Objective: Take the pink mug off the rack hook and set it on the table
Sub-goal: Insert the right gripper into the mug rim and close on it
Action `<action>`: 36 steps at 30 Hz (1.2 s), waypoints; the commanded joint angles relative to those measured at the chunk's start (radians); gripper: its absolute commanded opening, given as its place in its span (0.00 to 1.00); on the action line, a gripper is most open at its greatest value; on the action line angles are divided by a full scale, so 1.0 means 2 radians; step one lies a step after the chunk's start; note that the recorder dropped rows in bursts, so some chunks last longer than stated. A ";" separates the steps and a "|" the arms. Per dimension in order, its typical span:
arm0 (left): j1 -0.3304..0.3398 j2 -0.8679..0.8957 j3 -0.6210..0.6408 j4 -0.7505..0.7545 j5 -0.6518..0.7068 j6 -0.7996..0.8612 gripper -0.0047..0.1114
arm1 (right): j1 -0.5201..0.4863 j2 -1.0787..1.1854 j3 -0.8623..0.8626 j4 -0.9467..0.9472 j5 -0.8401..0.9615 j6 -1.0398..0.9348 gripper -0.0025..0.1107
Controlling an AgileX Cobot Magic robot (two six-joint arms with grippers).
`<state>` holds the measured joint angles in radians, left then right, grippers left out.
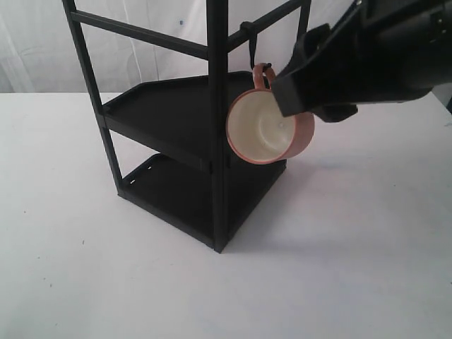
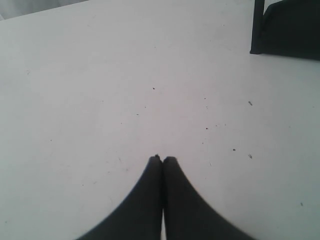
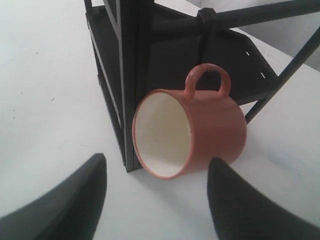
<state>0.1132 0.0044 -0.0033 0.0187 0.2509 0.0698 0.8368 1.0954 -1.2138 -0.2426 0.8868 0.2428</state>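
The pink mug (image 1: 263,129) hangs by its loop handle on the rack hook (image 1: 253,51), at the right front of the black rack (image 1: 215,141), its cream inside facing the camera. In the right wrist view the pink mug (image 3: 200,131) hangs tilted from the rack hook (image 3: 204,47). My right gripper (image 3: 157,172) is open, its two fingers spread wide just short of the mug's rim and touching nothing. From outside, the right gripper (image 1: 305,104) sits close against the mug's right side. My left gripper (image 2: 162,159) is shut and empty over the table (image 2: 100,75).
The rack has two black shelves (image 1: 169,106), with a corner of it showing in the left wrist view (image 2: 285,30). The white table (image 1: 339,268) spreads wide around the rack. A pale curtain hangs behind.
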 commanded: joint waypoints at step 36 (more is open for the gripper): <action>0.001 -0.002 0.002 0.000 0.003 -0.001 0.04 | 0.000 0.150 -0.044 -0.137 0.078 0.131 0.48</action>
<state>0.1132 0.0044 -0.0033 0.0187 0.2509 0.0698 0.8368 1.3881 -1.2959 -0.5027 1.0419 0.4890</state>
